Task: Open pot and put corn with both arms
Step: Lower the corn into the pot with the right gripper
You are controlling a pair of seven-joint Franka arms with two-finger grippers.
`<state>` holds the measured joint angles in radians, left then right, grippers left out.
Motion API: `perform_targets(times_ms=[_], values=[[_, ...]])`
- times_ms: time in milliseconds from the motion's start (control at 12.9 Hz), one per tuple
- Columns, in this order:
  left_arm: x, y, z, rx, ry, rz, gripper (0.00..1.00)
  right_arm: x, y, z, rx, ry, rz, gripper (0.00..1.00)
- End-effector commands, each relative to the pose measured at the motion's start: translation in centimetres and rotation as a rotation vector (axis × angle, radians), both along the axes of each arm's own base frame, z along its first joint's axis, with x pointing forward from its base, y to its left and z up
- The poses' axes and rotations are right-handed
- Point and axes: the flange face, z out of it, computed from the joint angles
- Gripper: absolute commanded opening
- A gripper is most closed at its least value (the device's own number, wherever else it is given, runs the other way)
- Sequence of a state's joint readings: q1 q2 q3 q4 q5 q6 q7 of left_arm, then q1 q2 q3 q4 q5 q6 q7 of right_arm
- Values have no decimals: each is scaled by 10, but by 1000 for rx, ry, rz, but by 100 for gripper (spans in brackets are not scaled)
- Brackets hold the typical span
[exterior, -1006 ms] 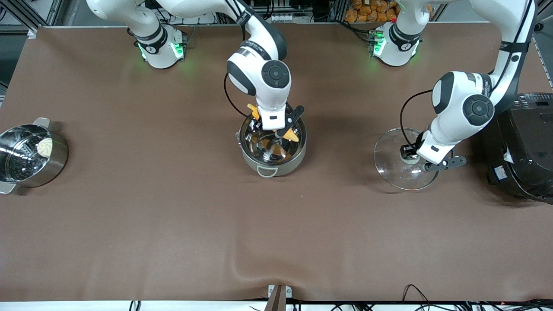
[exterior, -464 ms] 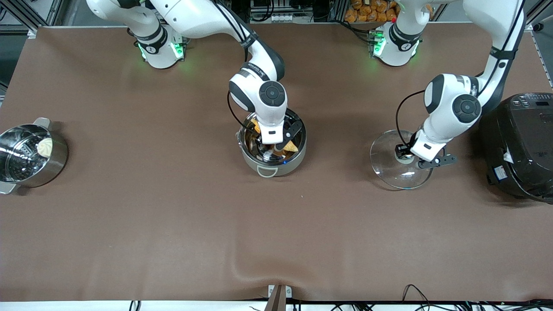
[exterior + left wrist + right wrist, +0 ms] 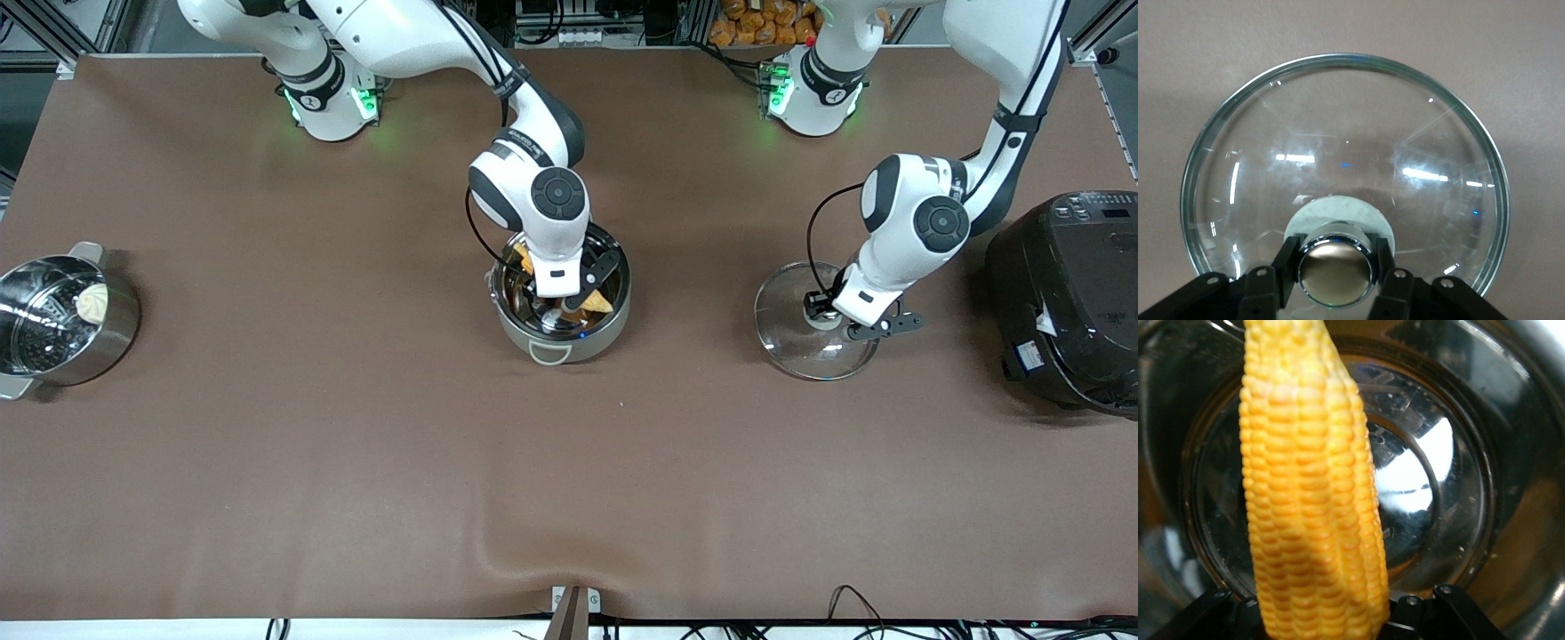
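The steel pot (image 3: 562,342) stands open in the middle of the table. My right gripper (image 3: 569,298) is down inside it, shut on the yellow corn cob (image 3: 597,301), which lies across the pot's inside. In the right wrist view the corn (image 3: 1305,487) hangs over the shiny pot bottom (image 3: 1418,480). The glass lid (image 3: 787,342) hangs just above the table toward the left arm's end. My left gripper (image 3: 831,311) is shut on its knob (image 3: 1335,270), and the lid's glass (image 3: 1345,153) hangs just above the brown cloth.
A steamer pot (image 3: 53,320) with a white bun stands at the right arm's end. A black rice cooker (image 3: 1067,302) stands close beside the lid at the left arm's end. A ridge in the cloth (image 3: 533,551) lies near the front edge.
My right gripper has lowered the corn from above the rim down into the pot. My left gripper has lowered the lid close to the table and shifted it slightly toward the pot.
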<state>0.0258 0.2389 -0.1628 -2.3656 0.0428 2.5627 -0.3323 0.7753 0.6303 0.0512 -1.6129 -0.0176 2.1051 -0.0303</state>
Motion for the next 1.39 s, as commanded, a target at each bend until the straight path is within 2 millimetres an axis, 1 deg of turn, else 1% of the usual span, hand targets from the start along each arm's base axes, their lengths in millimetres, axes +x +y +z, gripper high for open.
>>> perform_targets(times_ms=[0, 155, 232, 310, 387, 464, 542, 696, 774, 929, 1083, 1315], values=[[-1, -1, -8, -13, -9, -24, 0, 5, -11, 6, -19, 1, -18, 100], [-1, -1, -16, -17, -9, -23, 0, 5, -9, 9, -16, 1, -18, 100], [-1, -3, -18, -18, -7, -26, 11, 5, -9, 12, -16, 0, -20, 100], [0, -4, -18, -19, -9, -26, 62, 5, -9, 16, -13, -3, -20, 100], [1, -4, -17, -18, -10, -26, 98, 5, -10, 19, -14, -2, -23, 100], [2, -4, -14, -18, -16, -26, 100, 8, -12, 26, -9, -7, -31, 100], [3, -4, -10, -18, -25, -21, 100, 13, -16, 33, -3, -14, -49, 100], [9, -5, 9, -17, -57, -21, 100, 19, -24, 49, 5, -13, -68, 100], [12, -9, 23, -16, -77, -27, 100, 20, -27, 59, 7, -12, -74, 100], [19, -12, 55, -7, -81, -34, 100, 21, -28, 71, 17, -20, -78, 100], [29, -16, 92, 7, -58, -42, 100, 20, -29, 87, 22, -23, -80, 100], [40, -15, 150, 16, -16, -32, 100, 23, -37, 117, 51, -1, -117, 100]])
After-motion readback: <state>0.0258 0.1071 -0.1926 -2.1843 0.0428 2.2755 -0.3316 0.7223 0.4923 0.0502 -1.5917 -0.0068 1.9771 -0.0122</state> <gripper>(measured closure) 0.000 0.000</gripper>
